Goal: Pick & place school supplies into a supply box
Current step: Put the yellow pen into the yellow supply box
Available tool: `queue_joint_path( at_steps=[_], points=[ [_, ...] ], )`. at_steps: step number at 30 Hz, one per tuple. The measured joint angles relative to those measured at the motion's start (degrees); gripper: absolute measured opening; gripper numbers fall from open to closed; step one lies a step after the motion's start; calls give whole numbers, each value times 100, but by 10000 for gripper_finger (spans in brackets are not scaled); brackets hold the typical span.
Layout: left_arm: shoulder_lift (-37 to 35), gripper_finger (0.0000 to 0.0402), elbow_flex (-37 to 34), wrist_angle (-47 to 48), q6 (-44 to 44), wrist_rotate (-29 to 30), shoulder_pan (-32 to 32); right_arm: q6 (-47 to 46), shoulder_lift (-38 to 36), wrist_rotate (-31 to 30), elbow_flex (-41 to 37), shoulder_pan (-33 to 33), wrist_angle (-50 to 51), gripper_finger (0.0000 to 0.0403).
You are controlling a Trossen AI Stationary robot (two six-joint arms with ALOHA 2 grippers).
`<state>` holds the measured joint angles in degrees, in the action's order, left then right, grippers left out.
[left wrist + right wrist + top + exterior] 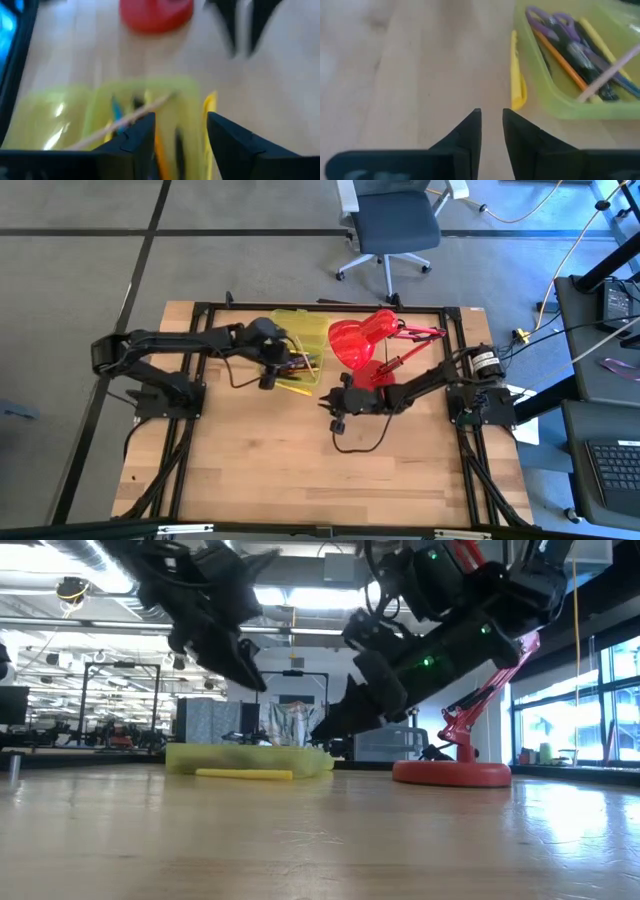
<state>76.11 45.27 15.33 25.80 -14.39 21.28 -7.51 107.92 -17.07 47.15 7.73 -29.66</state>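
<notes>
The yellow-green supply box (297, 345) lies open on the table beside the red lamp. It holds purple-handled scissors (551, 22), an orange pencil (560, 57), dark and blue pens, and a pale stick (610, 70) leaning over its rim. A yellow pen (516, 75) lies flat on the table along the box's near wall, also seen as the yellow pen (245, 774). My left gripper (180, 127) hovers open above the box's near edge, raised clear of it (245, 670). My right gripper (491, 117) is narrowly open, above the table near the yellow pen's end.
The red desk lamp's base (450, 773) stands right of the box, and its head (352, 340) hangs just past the box's right end. Black frame rails run along the table's left and right sides. Bare wood (280, 460) stretches toward the near edge.
</notes>
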Motion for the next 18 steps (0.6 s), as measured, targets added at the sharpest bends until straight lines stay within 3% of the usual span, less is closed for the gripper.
queue_joint_path(
  at_steps=[5, 10, 14, 18],
  points=[
    [-666, 194, -745, -986, -134, -362, 54, -113, 2, 18, 5, -99, -166, 107],
    [-1186, 199, -1419, -1798, -534, -411, -69, -268, 2, -68, 5, -127, -303, 171],
    [-1373, 194, -1779, -2257, -791, -422, -222, -210, 2, -217, 5, -125, -317, 213],
    [-1370, 192, -1990, -2553, -1034, -419, -352, -253, 36, -335, 9, -114, -363, 229]
  ],
)
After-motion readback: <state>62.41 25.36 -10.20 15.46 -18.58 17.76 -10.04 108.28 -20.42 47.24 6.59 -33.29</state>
